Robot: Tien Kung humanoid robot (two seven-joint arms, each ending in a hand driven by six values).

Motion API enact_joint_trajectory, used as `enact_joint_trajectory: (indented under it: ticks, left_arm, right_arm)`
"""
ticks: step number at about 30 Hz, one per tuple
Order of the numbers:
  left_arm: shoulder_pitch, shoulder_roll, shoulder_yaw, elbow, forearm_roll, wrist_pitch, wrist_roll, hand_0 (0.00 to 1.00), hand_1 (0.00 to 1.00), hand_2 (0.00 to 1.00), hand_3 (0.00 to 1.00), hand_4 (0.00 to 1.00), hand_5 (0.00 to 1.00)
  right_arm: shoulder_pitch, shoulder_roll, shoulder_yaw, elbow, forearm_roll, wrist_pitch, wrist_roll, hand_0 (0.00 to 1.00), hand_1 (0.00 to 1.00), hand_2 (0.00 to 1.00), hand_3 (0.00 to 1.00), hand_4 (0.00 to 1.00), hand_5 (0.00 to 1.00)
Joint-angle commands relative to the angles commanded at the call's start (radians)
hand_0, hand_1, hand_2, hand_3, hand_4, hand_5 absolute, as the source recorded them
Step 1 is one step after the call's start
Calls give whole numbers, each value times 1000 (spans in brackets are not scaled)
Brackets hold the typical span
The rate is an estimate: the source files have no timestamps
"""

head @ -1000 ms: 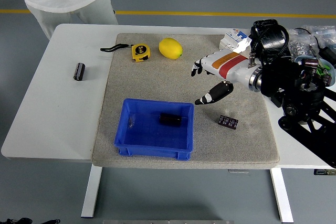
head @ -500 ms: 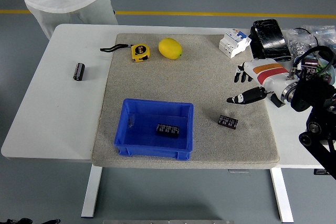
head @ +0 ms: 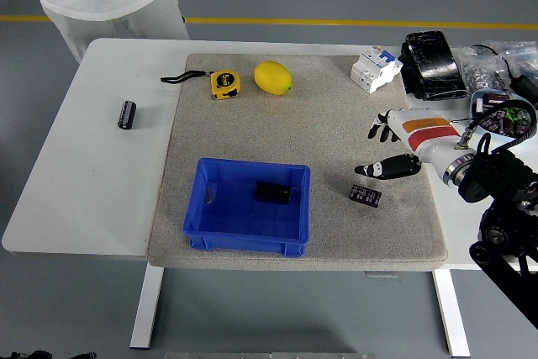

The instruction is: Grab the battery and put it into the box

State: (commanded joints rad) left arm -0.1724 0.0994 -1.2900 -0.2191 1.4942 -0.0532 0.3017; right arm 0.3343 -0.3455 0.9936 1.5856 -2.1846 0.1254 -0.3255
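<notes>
My right hand (head: 388, 150), fingers spread and empty, hovers right of the blue box (head: 247, 207); the battery (head: 365, 195) just below looks small, stiff, light (pinch its long sides).

We count 2 black batteries (head: 276, 192) (head: 365, 195), 1 blue box (head: 247, 239), 1 lemon (head: 273, 77), 1 tape measure (head: 224, 83) and 1 black cylinder (head: 126, 114).

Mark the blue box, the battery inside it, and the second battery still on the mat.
blue box (head: 245, 244), head view, on its near wall.
battery in the box (head: 275, 192), head view, middle of its body.
battery on the mat (head: 365, 195), head view, middle of its top face.
</notes>
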Motion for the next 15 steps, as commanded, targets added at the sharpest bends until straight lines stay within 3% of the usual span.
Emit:
enact_joint_trajectory:
  ticks: [15]
  left_arm:
    - [-4,-3,-15,1,18,-4,0,800,817,842,696,766,671]
  right_arm:
    - [-57,7,-22,41,0,-11,-11,332,457,512,574,998,465]
